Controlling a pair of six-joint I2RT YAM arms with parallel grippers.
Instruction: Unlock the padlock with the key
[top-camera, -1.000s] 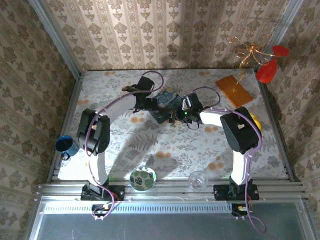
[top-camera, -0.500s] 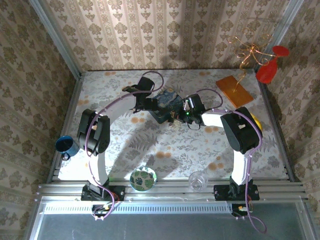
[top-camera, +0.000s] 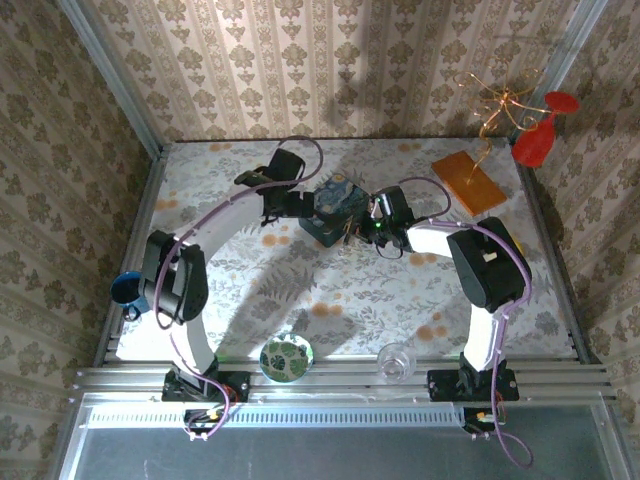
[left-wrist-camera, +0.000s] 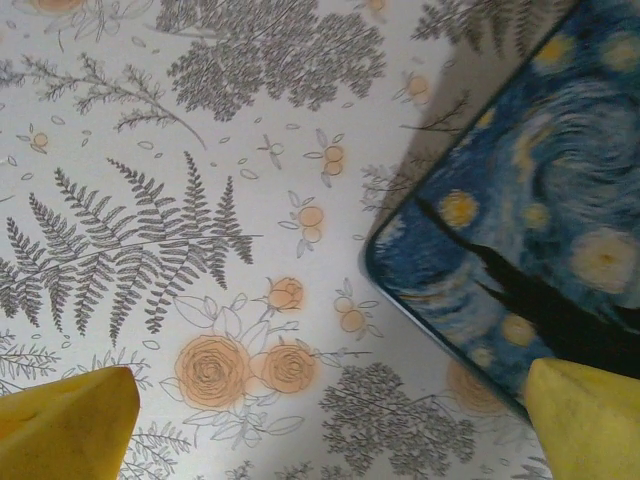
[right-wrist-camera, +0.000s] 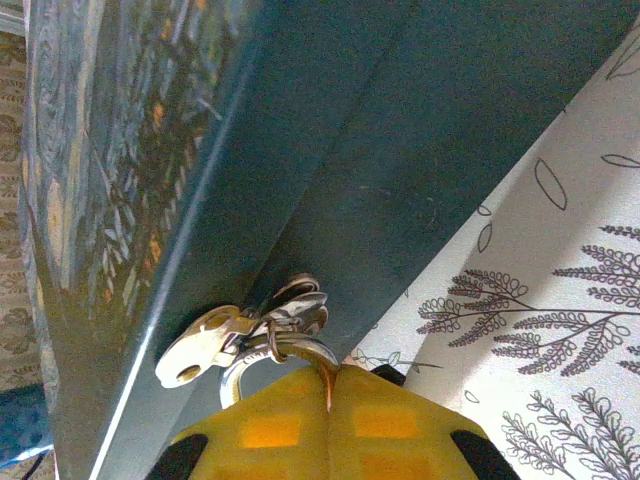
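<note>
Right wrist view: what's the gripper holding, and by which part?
The right gripper pinches the near edge of a thin silvery metal loop at the swirly blue box.

Blue box (top-camera: 335, 202) mid-surface (top-camera: 400, 290), nearer far edge; left jaws at its left side, right jaws at its right. Mug (top-camera: 130, 290) at left edge; bowl (top-camera: 286, 357) and glass (top-camera: 395, 361) at near edge.

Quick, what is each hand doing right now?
Left hand: open, gripping nothing.
Right hand: closed, pinching a thin metal ring beside the box.
</note>
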